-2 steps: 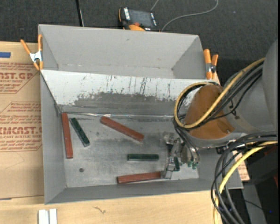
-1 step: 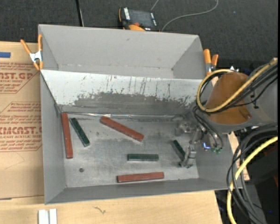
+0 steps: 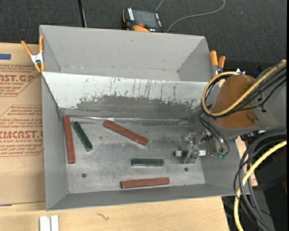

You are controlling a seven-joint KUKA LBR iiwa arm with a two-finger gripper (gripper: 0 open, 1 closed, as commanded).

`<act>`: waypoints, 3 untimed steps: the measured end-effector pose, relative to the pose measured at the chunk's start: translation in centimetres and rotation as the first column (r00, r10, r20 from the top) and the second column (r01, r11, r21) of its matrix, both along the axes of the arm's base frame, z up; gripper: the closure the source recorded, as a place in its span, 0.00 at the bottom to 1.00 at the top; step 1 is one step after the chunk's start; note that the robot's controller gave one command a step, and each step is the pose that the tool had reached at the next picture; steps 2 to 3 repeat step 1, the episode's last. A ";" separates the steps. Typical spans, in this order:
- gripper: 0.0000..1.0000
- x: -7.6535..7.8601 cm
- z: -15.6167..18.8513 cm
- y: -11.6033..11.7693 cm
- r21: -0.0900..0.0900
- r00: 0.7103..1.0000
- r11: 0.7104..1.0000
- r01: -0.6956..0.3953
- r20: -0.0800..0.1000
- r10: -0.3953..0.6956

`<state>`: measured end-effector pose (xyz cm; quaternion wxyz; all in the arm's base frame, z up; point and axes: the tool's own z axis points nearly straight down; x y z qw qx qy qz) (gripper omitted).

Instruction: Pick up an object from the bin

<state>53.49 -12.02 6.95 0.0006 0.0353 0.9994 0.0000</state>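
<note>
Your gripper [image 3: 189, 150] sits low at the right side of the grey metal bin [image 3: 120, 57], over bare floor. The closest thing is the short dark green flat bar [image 3: 147, 162]. It lies near, to the left of the gripper in the camera view and a bit toward the front wall. Its long side runs left to right, so one end points almost at the gripper. You cannot tell if the gripper is open or closed, or if it touches anything.
</note>
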 end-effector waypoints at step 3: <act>1.00 1.1 15.0 0.3 -0.001 0.997 0.998 0.071 0.010 -0.071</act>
